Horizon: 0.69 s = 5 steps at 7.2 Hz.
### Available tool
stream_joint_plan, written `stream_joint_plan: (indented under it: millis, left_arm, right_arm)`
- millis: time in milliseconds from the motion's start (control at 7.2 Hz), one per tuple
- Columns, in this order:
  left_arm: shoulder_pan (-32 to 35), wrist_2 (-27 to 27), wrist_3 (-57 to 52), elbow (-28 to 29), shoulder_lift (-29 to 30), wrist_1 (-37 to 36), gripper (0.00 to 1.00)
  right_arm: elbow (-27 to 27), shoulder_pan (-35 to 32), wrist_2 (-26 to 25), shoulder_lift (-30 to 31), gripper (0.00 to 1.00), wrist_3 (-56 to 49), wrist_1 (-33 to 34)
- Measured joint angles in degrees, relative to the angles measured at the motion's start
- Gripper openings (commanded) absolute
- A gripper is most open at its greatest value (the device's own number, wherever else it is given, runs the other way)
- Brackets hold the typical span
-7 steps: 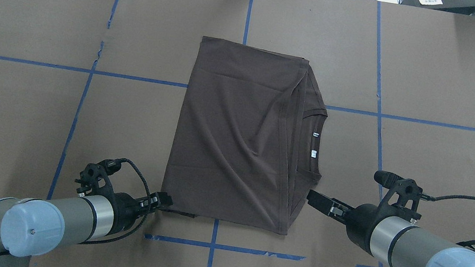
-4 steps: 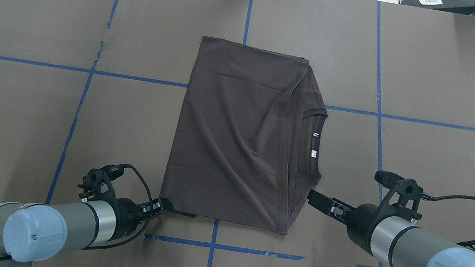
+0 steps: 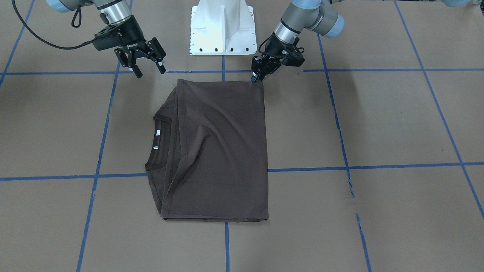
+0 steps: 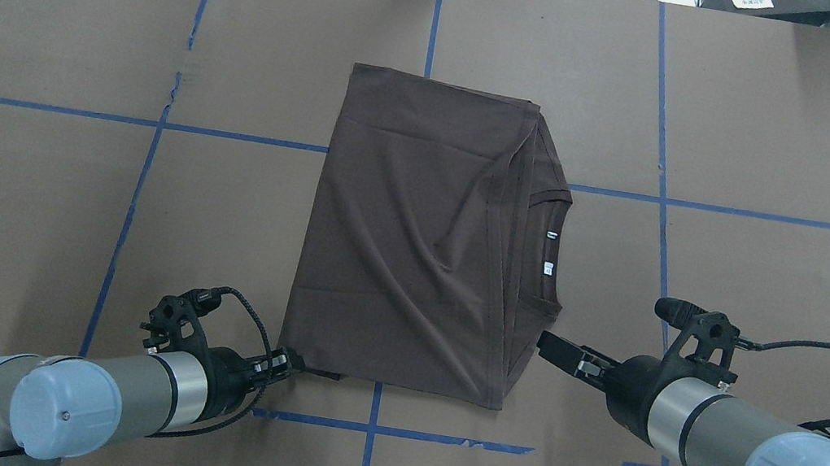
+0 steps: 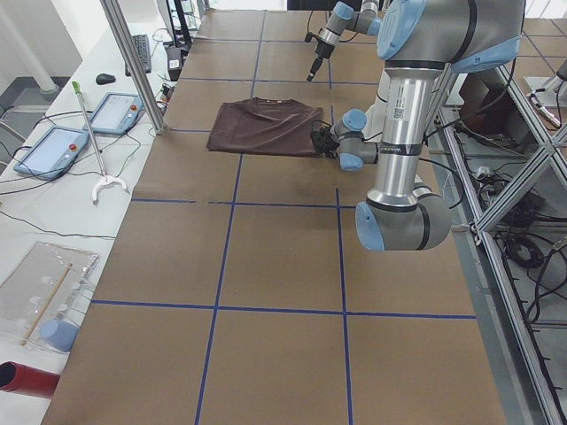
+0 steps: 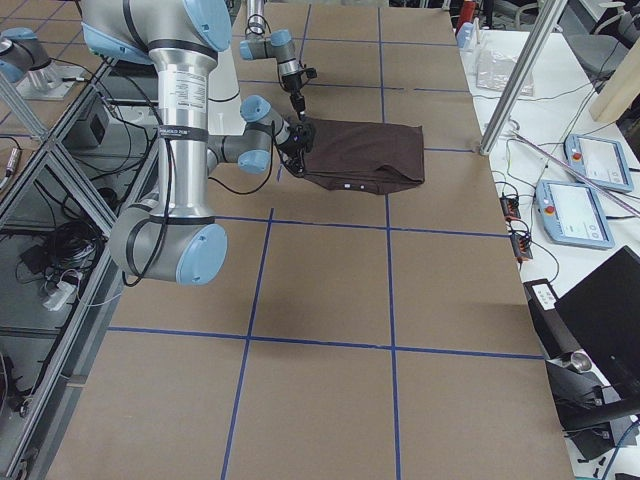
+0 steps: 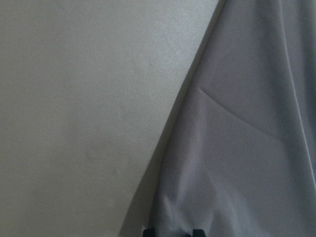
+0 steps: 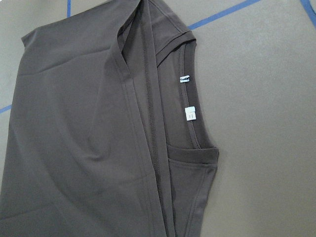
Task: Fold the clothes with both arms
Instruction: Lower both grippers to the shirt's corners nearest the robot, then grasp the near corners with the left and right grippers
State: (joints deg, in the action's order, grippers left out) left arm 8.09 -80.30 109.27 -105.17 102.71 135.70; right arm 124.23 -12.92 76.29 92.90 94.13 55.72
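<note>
The dark brown T-shirt lies folded flat mid-table, its collar and white tags toward my right side. My left gripper sits low at the shirt's near-left corner. In the left wrist view its two tips show close together with cloth between them, but it is still partly open at that corner. My right gripper hovers open just off the near-right corner, touching nothing.
The white pedestal base stands at the near edge between the arms. Blue tape lines grid the brown table cover. Two tablets and a metal post stand along the far side.
The left arm has drawn back toward the base, and its gripper has slid slightly nearer along the shirt's corner. Neither the right arm nor the shirt has moved.
</note>
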Motion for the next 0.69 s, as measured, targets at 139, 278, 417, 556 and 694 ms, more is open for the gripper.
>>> stream_joint_plan:
  millis: [139, 278, 417, 556, 694]
  left_arm:
    - [0.0, 0.0, 0.0, 0.0, 0.0, 0.0, 0.46]
    - [0.0, 0.0, 0.0, 0.1, 0.0, 0.0, 0.46]
    - [0.1, -0.1, 0.0, 0.2, 0.1, 0.0, 0.44]
    - [0.1, -0.1, 0.0, 0.2, 0.2, 0.0, 0.34]
    - [0.1, -0.1, 0.0, 0.2, 0.3, 0.0, 0.16]
  right_arm:
    - [0.0, 0.0, 0.0, 0.0, 1.0, 0.0, 0.0]
    - [0.0, 0.0, 0.0, 0.0, 1.0, 0.0, 0.0]
    - [0.0, 0.0, 0.0, 0.0, 1.0, 0.0, 0.0]
    - [0.0, 0.0, 0.0, 0.0, 1.0, 0.0, 0.0]
    - [0.0, 0.0, 0.0, 0.0, 1.0, 0.0, 0.1]
